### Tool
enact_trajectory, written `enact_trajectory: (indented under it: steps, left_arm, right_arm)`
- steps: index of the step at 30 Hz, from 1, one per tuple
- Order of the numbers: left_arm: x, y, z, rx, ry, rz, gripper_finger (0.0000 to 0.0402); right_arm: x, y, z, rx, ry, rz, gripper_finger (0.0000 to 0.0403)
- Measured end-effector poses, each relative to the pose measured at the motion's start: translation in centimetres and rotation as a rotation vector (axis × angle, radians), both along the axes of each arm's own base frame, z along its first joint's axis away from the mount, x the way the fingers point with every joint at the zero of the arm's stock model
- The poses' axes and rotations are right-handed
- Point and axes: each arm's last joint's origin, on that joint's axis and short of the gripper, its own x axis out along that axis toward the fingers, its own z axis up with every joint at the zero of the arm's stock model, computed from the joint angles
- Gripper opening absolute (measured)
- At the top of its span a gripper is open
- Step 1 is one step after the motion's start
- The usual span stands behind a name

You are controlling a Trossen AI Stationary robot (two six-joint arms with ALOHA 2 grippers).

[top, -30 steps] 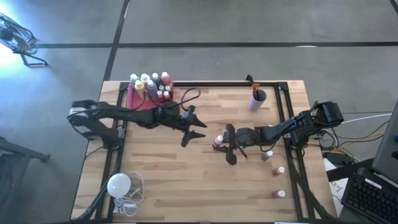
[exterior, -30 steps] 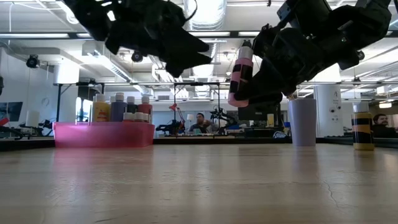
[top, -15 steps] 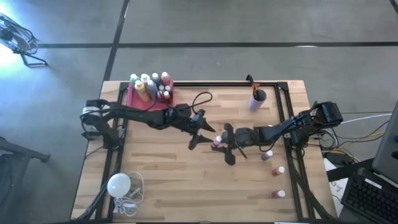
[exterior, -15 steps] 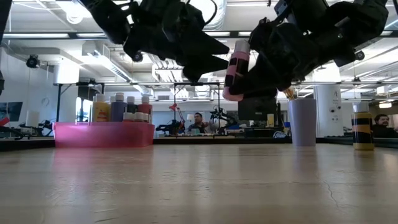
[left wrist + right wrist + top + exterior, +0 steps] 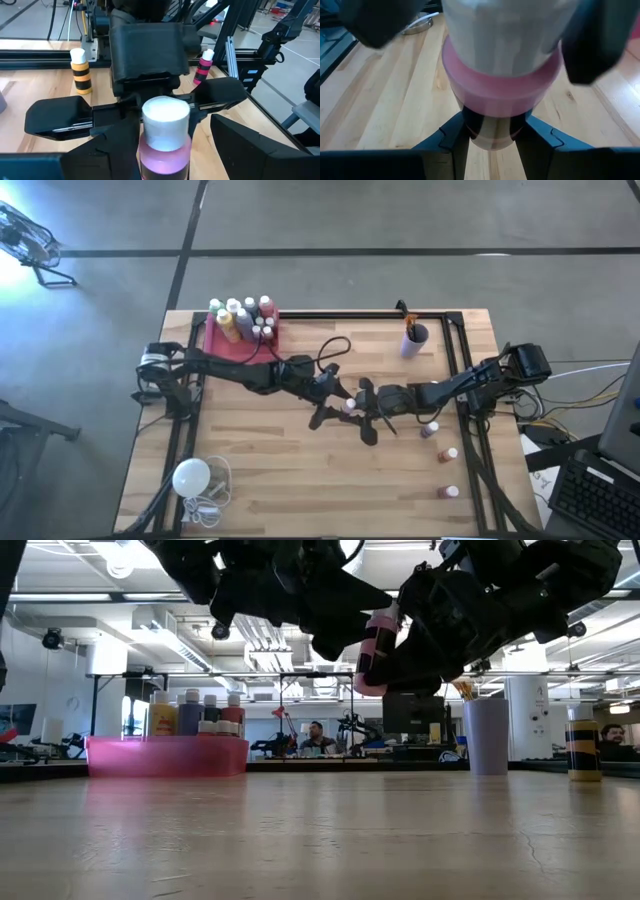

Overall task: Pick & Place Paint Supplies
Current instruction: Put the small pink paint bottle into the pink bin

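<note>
right gripper (image 5: 362,411): clamped on the pink bottle (image 5: 376,652), holding it in the air above the table (image 5: 260,480), well off to the purple cup's (image 5: 413,341) near-left side
pink bottle: tilted, white cap toward the left gripper (image 5: 332,402)
left gripper: fingers spread wide on either side of the bottle's cap, not closed on it
other bottles: a cluster in the pink tray (image 5: 222,340), far left of the cup; three (image 5: 443,454) near the table's right edge
bulb (image 5: 191,477): front-left corner
</note>
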Motion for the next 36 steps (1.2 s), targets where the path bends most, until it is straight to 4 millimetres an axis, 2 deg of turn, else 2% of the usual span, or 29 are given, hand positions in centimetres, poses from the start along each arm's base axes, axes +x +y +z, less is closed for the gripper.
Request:
enact_trajectory:
  steps: [11, 16, 21, 26, 31, 36]
  left_arm:
    - [0.6, 0.0, 1.2, 0.004, -0.021, -0.001, 0.0248]
    - [0.8, 0.2, 1.2, 0.015, 0.091, -0.003, 0.0248]
    - [1.1, 0.4, 3.6, 0.081, 0.245, 0.024, 0.0248]
    - [1.3, 0.4, 6.0, 0.122, 0.281, 0.053, 0.0248]
    - [1.0, 0.5, 7.1, 0.122, 0.353, 0.073, 0.0248]
    - [1.0, 0.6, 7.4, 0.138, 0.373, 0.115, 0.0248]
  right_arm:
    - [0.0, 0.0, 0.0, 0.0, 0.001, 0.0, 0.0133]
    - [0.0, 0.0, 0.0, 0.0, 0.003, 0.001, 0.0127]
    - [0.0, 0.0, 0.0, 0.001, 0.003, 0.001, 0.0132]
    - [0.0, 0.0, -0.1, 0.002, 0.005, 0.0, 0.0134]
    - [0.0, 0.0, -0.1, 0.003, 0.005, 0.0, 0.0129]
    - [0.0, 0.0, -0.1, 0.003, 0.006, 0.0, 0.0136]
